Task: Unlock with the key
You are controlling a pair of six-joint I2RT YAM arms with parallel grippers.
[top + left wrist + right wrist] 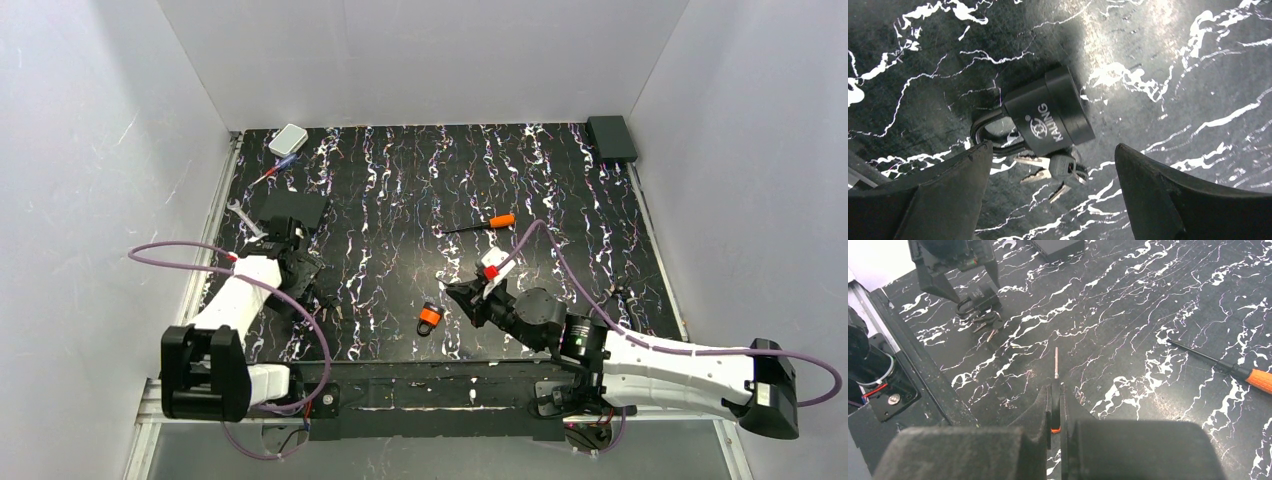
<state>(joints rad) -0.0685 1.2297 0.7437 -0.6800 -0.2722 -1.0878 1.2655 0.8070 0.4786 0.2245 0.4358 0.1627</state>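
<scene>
My right gripper (1055, 387) is shut on the key (1056, 359). Its black head sits between the jaws and its pale blade sticks out forward above the table. The small orange padlock (430, 318) lies on the table just left of and below that gripper (457, 292); in the right wrist view only an orange sliver shows under the jaws. My left gripper (1053, 148) hangs open over a black padlock (1048, 117) with a bunch of keys (1060, 170) beside it, touching neither.
An orange-handled screwdriver (490, 222) lies behind the right gripper. A silver wrench (243, 215) and a black box (295, 208) sit by the left arm. A white box (287, 139) and a black box (611, 137) stand in the far corners.
</scene>
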